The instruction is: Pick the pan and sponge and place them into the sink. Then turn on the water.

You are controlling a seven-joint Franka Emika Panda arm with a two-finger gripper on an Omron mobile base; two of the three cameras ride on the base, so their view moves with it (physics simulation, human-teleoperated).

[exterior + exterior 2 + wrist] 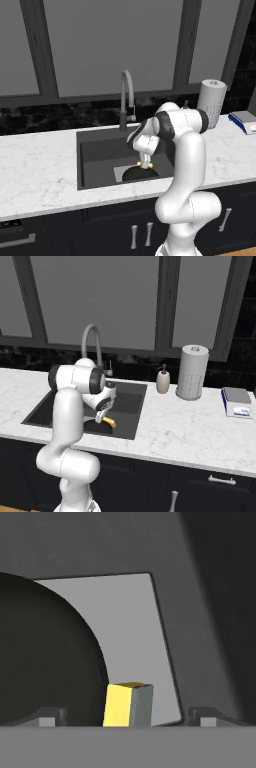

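Between wide-open claw fingers, sponge

White marble counter; paper towel roll, soap bottle, scale.

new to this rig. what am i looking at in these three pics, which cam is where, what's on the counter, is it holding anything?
It is a rendered kitchen with a white robot arm on a driving base. Two pictures come from cameras on the base, behind the arm to its left and right; the third looks along the gripper from the hand.

The arm bends down into the sink, a dark basin in a white marble counter with an arched faucet behind it; no water is running. The black pan already lies in the basin.

The gripper hangs low over the basin with its fingertips wide apart. The yellow sponge sits between them, beside the pan, without touching either tip, so it looks just released rather than held.

On the counter to the right stand a soap bottle, a paper towel roll and a flat blue-and-white object.
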